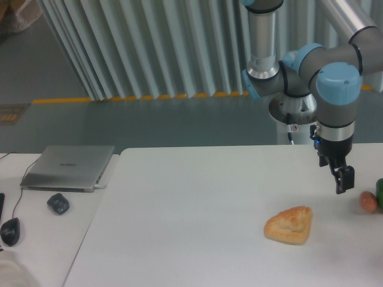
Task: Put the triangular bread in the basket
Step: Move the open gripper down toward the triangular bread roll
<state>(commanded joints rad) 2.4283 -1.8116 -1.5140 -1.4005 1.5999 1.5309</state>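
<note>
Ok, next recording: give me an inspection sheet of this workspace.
Surface: white table, mostly bare.
Job's things: bread lying flat on the table, untouched; no basket in view.
Clutter: reddish ball and a green item at the right edge, cut off by the frame.
Grippers: gripper hangs above the table, up and right of the bread, holding nothing; jaw state unclear.
Cables: mouse cable on the side desk.
Surroundings: closed laptop, mouse, small dark object, corrugated wall.
</note>
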